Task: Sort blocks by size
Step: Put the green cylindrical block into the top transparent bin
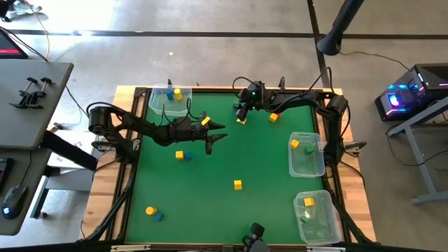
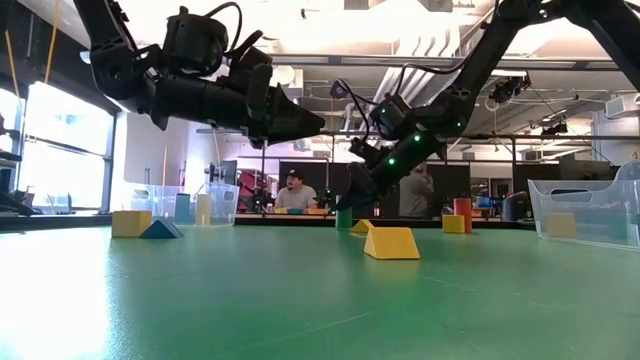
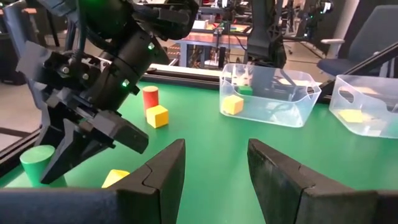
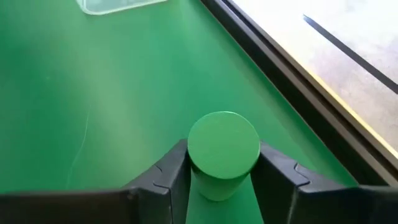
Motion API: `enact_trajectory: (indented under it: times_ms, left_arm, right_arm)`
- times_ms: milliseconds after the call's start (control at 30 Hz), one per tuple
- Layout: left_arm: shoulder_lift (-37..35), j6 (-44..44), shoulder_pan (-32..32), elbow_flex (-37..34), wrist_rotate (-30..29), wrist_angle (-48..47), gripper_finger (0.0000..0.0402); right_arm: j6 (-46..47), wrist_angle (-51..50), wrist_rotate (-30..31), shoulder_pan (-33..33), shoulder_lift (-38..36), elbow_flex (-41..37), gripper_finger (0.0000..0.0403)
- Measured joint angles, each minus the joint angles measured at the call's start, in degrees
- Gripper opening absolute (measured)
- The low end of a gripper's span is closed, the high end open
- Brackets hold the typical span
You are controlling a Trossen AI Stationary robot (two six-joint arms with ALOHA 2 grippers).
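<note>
Right wrist view puts us directly over a short green cylinder block (image 4: pixel 222 152) standing upright on the green-topped bench (image 4: pixel 93 112), with the right gripper (image 4: pixel 221 171) brought down so its jaws bracket the block on both sides and press against its wall; we judge this a pinch made ready for a lift toward a tub. The high view places that gripper (image 1: pixel 242 112) by the bench's far edge, with a yellow wedge block (image 1: pixel 241 121) just beside it. The left gripper (image 1: pixel 213 139) hangs above the bench near its middle, jaws spread and holding nothing, apparently waiting its turn. Three clear plastic tubs ring the bench: the far-left tub (image 1: pixel 166 101) carries a yellow block and a pale blue one; the right-side tub (image 1: pixel 306 155) holds one yellow cube at its far end and a green block; the near-right tub (image 1: pixel 316 215) has a yellow block. Loose pieces lie on the bench: a yellow cube (image 1: pixel 180 155) near the left gripper, another yellow cube (image 1: pixel 238 185) toward the near side, and a yellow cylinder (image 1: pixel 150 210) touching a small blue block (image 1: pixel 158 215) at the near-left corner.
</note>
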Motion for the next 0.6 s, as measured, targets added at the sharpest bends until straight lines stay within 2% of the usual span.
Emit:
enact_trajectory:
  times_ms: [133,300,467,600]
  left_arm:
    - [0.00,-0.60,-0.21,0.00,-0.02,0.00,0.0161]
    - [0.00,-0.52,-0.93,0.00,-2.41,0.03,0.0161]
    - [-0.75,-0.61,-1.08,0.00,-4.42,-0.65,0.0161]
    - [-5.52,-0.54,-2.30,0.04,-4.56,-3.51,0.0161]
  right_arm:
    - [0.02,-1.52,-0.03,0.40,-1.43,0.00,0.0131]
    - [-0.57,-6.75,-0.46,3.40,-6.98,0.00,0.0131]
    - [-2.23,-12.27,-0.86,9.53,-10.75,0.02,0.0131]
    - [-2.71,-15.13,-1.92,15.34,-10.29,0.00,0.0131]
